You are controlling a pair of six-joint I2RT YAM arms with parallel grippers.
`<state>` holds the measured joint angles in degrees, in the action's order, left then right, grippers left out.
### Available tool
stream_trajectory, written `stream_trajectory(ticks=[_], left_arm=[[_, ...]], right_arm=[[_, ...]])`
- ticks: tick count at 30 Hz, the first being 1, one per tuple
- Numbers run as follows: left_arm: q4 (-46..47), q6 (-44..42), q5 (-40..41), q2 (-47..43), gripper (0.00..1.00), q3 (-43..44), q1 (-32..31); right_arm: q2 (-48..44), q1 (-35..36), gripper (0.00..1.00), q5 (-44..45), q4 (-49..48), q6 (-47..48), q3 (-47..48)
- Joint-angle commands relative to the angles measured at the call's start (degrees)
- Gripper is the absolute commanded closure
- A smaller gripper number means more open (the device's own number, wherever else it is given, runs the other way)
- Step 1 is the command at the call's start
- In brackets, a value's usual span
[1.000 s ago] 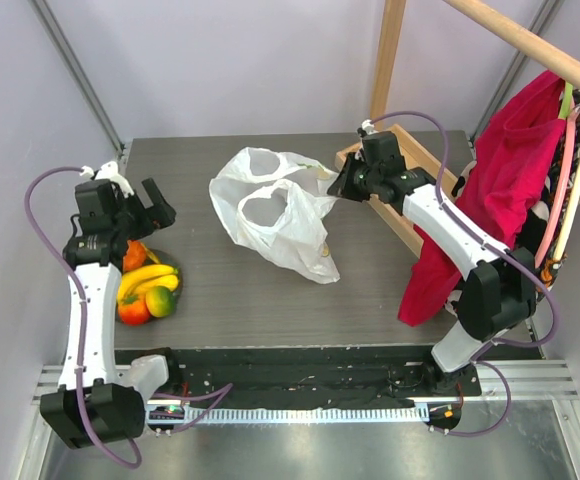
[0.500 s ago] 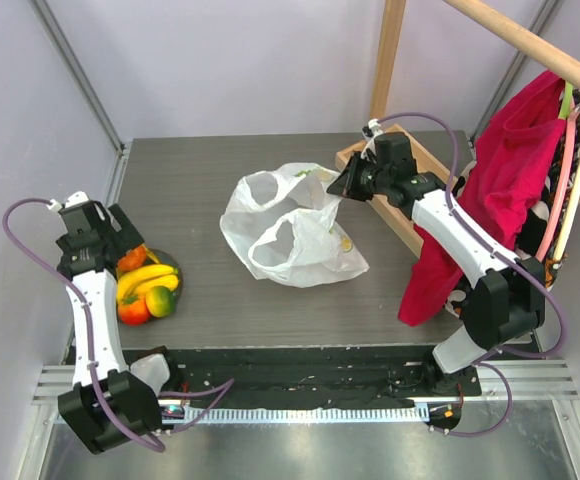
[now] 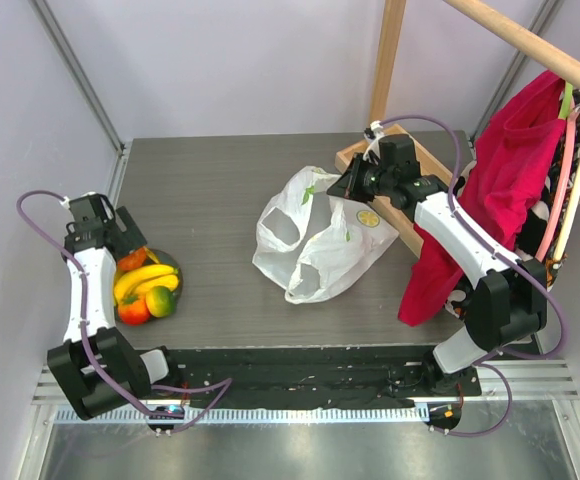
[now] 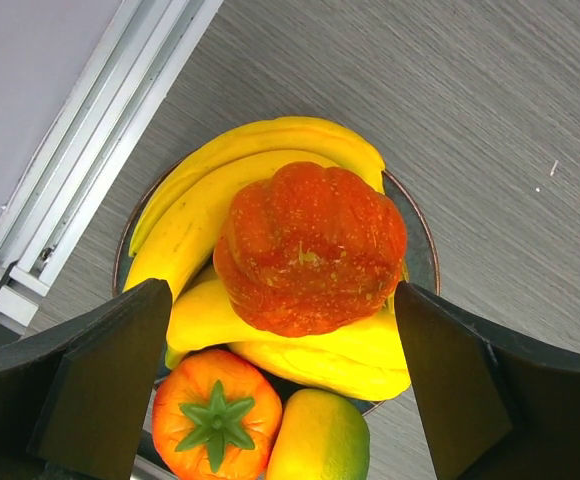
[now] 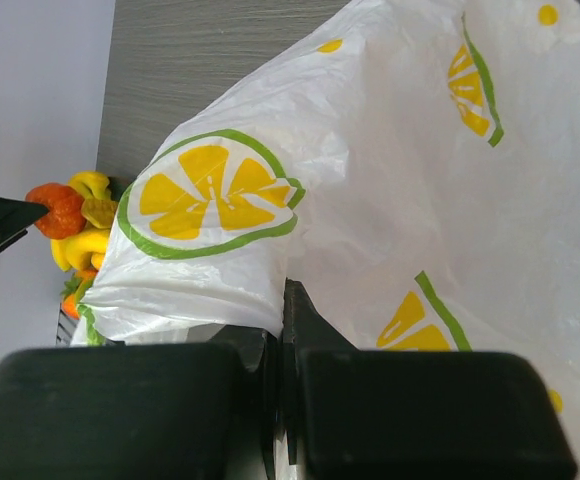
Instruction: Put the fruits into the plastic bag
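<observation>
The plastic bag (image 3: pixel 322 238) lies right of the table's centre. Its far edge is pinched in the closed right gripper (image 5: pixel 281 335) (a fold of lemon-printed film is clamped there). The fruits (image 3: pixel 143 288) sit heaped on the grey plate (image 4: pixel 422 245) at the near left, none bagged yet. The left gripper (image 4: pixel 280 295) hangs over the heap, jaws wide apart either side of the ridged orange fruit (image 4: pixel 310 250). The first pick looks to be in hand: descend, close on it, then carry it right to the bag's mouth.

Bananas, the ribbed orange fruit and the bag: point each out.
bananas (image 4: pixel 270 140), left wrist view, the top banana's curved back
ribbed orange fruit (image 4: pixel 310 250), left wrist view, its top centre
bag (image 3: pixel 355 235), top external view, its crumpled middle
</observation>
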<state>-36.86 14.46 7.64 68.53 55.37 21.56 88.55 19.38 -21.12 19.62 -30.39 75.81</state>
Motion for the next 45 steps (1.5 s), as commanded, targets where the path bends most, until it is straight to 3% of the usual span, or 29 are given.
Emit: stream_trajectory(ticks=[1,17,18,22,28,36,41,45], left_arm=[[2.41,-1.01,0.54,0.28,0.02,2.37,0.41],[1.79,-1.8,-1.57,6.87,0.09,4.21,0.41],[1.62,-1.89,-1.75,7.14,0.12,4.3,0.41],[1.27,-2.15,-1.66,7.06,0.39,4.48,0.41],[1.35,-1.89,-2.63,1.44,0.59,3.51,0.41],[2.23,-1.89,-7.28,-4.98,0.66,2.46,-0.03],[1.8,-2.33,-6.5,-8.32,0.66,3.5,-6.43],[0.39,-0.93,-6.93,-9.64,0.66,5.71,-16.87]], right_arm=[[-2.07,-0.22,0.99,-2.25,-3.79,-1.07,-0.05],[-0.57,-0.3,0.99,-4.63,-5.03,-1.42,0.74],[-0.4,-0.3,0.99,-4.71,-5.11,-1.42,0.83],[-0.49,-0.39,0.99,-4.8,-5.2,-1.43,0.65],[-1.01,-0.39,0.99,-4.72,-5.2,-1.51,0.39],[-1.54,-0.48,0.99,-4.28,-5.2,-1.6,0.22],[-2.24,-0.39,0.99,-3.75,-4.76,-1.25,0.04],[-2.16,-0.39,0.99,-3.48,-4.59,-0.99,-0.14]])
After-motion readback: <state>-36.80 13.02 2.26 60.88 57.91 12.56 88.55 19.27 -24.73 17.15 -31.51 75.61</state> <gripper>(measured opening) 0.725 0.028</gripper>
